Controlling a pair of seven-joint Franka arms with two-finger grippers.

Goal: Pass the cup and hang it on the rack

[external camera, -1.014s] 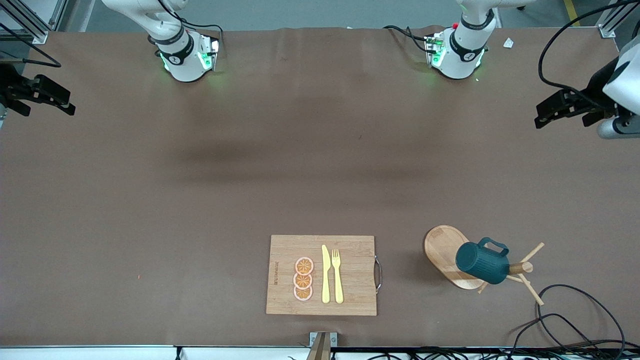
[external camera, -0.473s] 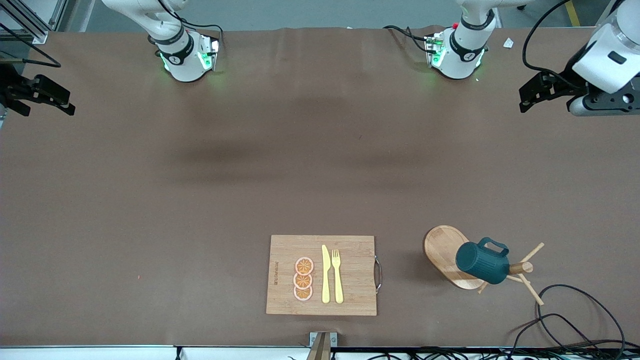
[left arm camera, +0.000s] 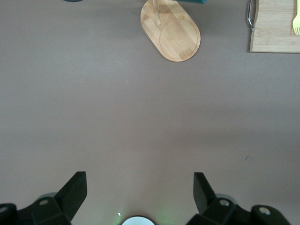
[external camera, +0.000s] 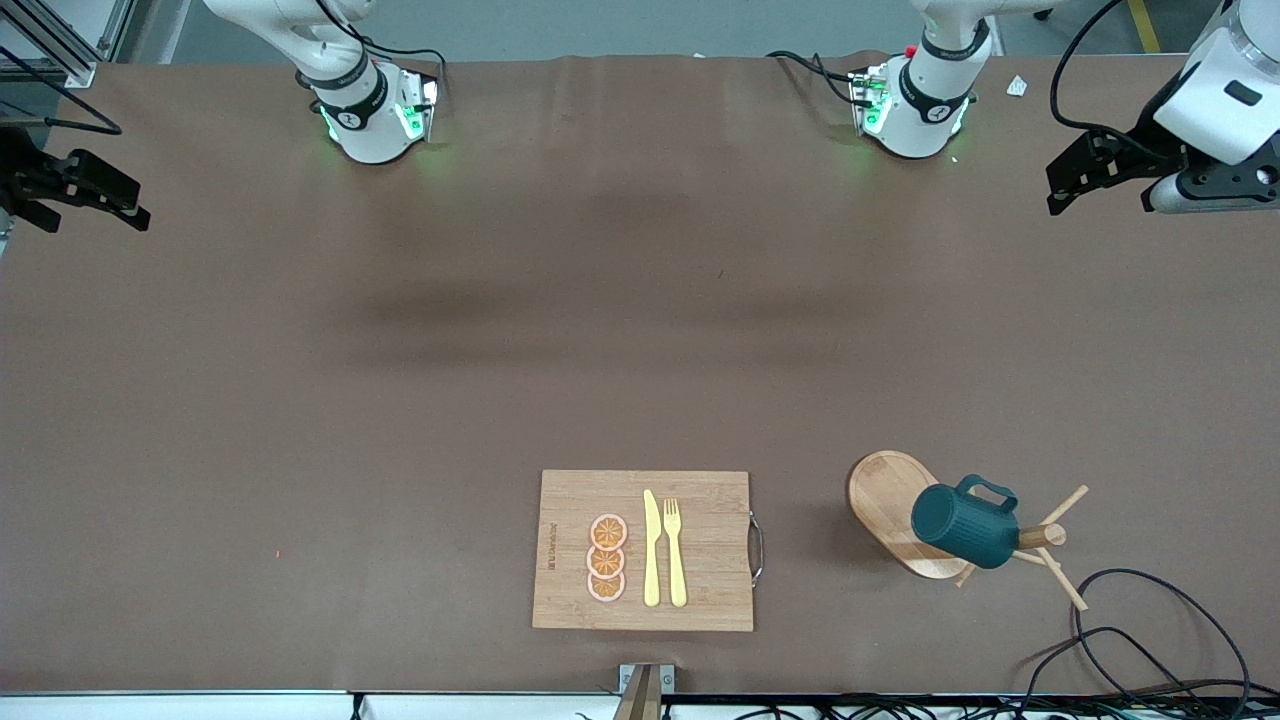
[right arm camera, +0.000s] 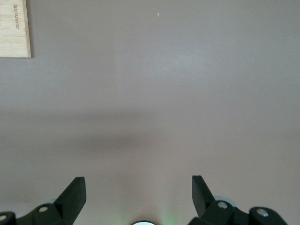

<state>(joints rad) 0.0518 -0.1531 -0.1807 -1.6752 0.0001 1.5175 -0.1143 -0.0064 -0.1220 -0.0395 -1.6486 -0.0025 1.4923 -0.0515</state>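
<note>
The dark teal ribbed cup (external camera: 963, 525) hangs tilted on a peg of the light wooden rack (external camera: 880, 500), near the front camera toward the left arm's end of the table. My left gripper (external camera: 1058, 188) is open and empty, up over that table end near its base, well apart from the rack. In the left wrist view its gripper (left arm camera: 139, 187) is open over bare table; the rack's base (left arm camera: 176, 33) shows and only a sliver of the cup (left arm camera: 192, 1). My right gripper (external camera: 138, 205) waits open and empty at the right arm's end, also in its wrist view (right arm camera: 138, 190).
A bamboo cutting board (external camera: 700, 540) with orange slices (external camera: 607, 558), a yellow knife (external camera: 651, 550) and a fork (external camera: 675, 550) lies near the front edge, beside the rack. Black cables (external camera: 1150, 620) loop on the table close to the rack's pegs.
My left gripper has drawn back toward its base end of the table, away from the rack. The cup, the rack and the right arm have not moved.
</note>
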